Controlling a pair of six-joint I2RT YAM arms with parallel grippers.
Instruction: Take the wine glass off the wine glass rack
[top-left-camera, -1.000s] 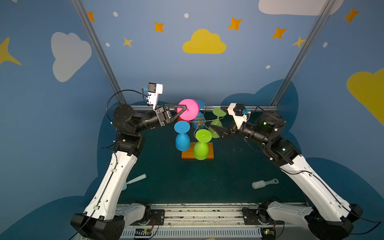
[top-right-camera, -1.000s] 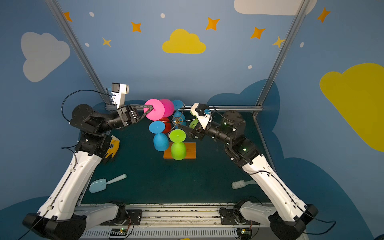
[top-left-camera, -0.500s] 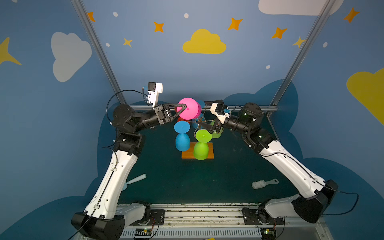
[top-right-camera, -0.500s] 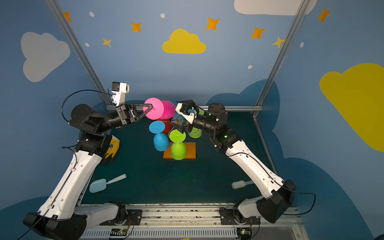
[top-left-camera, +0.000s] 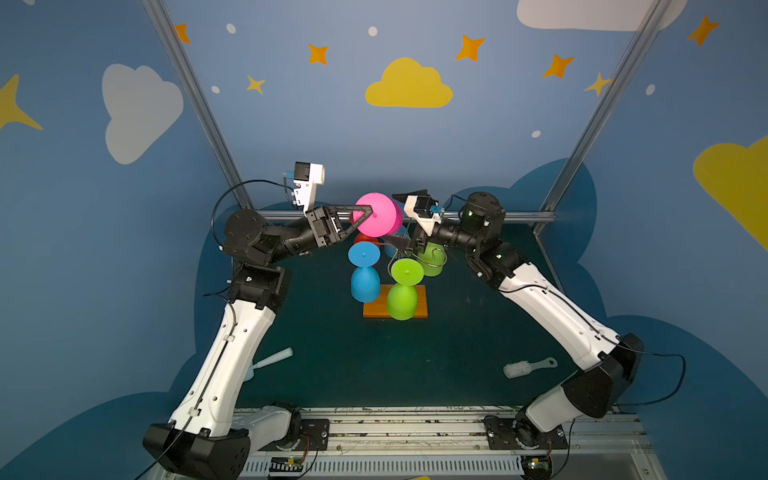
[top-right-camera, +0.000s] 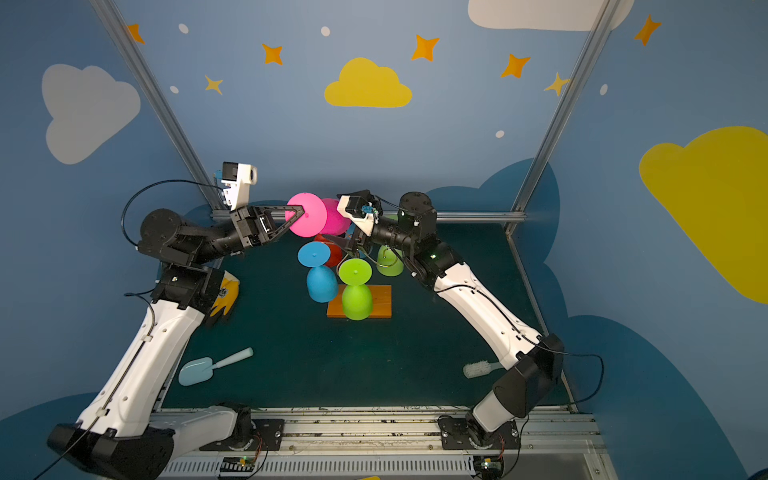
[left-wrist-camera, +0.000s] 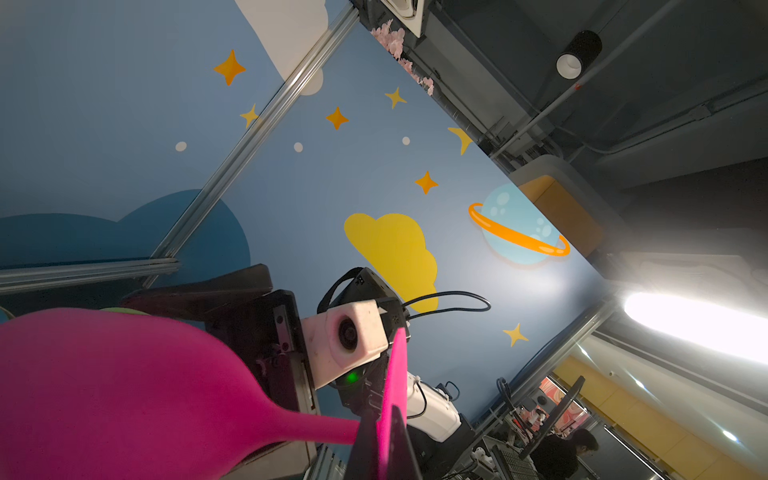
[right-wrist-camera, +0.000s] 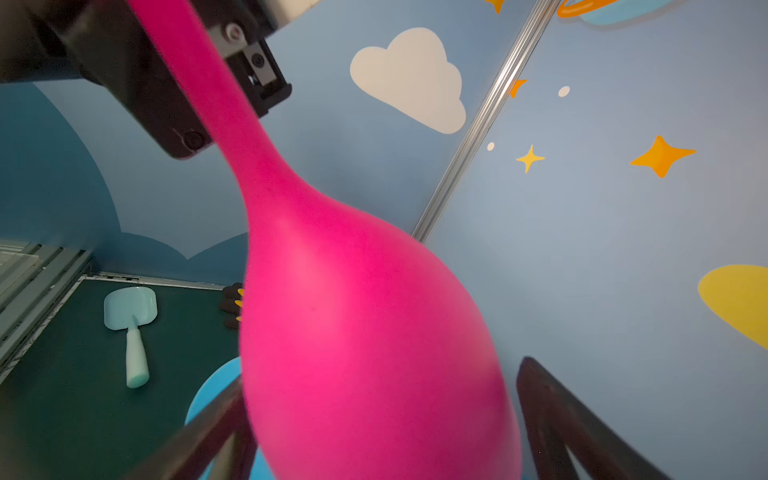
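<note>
Pale blue plastic, a scoop (top-right-camera: 197, 371), is lying by the near left corner of the green tabletop (top-left-camera: 457, 353); a white brush (top-left-camera: 523, 368) is lying by the near right corner, well apart from it. At the tabletop's middle the wine glass rack (top-left-camera: 422, 301) is standing upright on its orange base. A blue glass (top-left-camera: 365, 282) and a green glass (top-left-camera: 402, 301) are hanging bowl-down on its near side, the green one over the base; a second green glass (top-left-camera: 432, 262) is hanging behind them on the right side. Above the rack's top, toward the far edge, the pink wine glass (top-left-camera: 380, 214) is lying on its side in the air, foot toward the left arm, bowl toward the right arm. The left gripper (top-left-camera: 368, 214) is pinching its foot, jaws closed tight on it. The right gripper (right-wrist-camera: 382, 370) is standing wide open, its fingers (right-wrist-camera: 548, 407) straddling the pink bowl; whether they are touching it cannot be told. Whether the glass is clearing the rack's wire arms cannot be told either.
</note>
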